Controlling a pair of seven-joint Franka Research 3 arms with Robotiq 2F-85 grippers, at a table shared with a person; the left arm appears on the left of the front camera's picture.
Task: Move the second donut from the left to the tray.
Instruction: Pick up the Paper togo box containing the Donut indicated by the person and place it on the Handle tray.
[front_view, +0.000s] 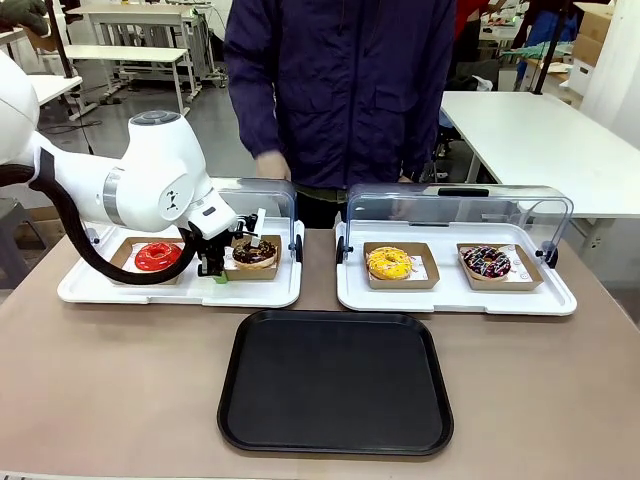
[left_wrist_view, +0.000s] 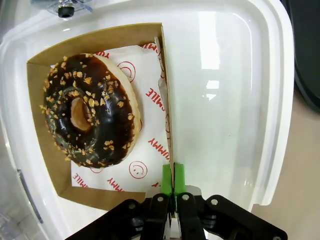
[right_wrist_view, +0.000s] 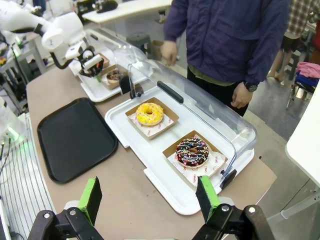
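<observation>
Left end effector (left_wrist_view: 173, 176) down in the left white display tray (front_view: 180, 292), green pads pinched tight on the thin side wall of the small brown cardboard tray (left_wrist_view: 50, 165). Sitting in that cardboard tray on printed paper: the second donut from the left (left_wrist_view: 90, 117), dark chocolate glaze with light brown crumbs, just beside the clamped wall but not touching the pads. From the front, same donut (front_view: 254, 252) right next to the left end effector (front_view: 212, 268), with the red-glazed donut (front_view: 157, 256) in its own cardboard tray on the other side of the arm.

Large black tray (front_view: 335, 382) bare on the table (front_view: 110, 390), nearer the robot than both display trays and roughly centred between them.

Right display tray (front_view: 455, 295) holding a yellow donut (front_view: 390, 263) and a dark donut with pink-white sprinkles (front_view: 486, 262), clear lid raised behind them.

Right end effector (right_wrist_view: 150, 199) up high over the table's right end, jaws spread wide, nothing between them.

Person in a dark jacket (front_view: 340, 90) standing at the far side, one hand (front_view: 271, 165) hanging near the left display tray's lid.
</observation>
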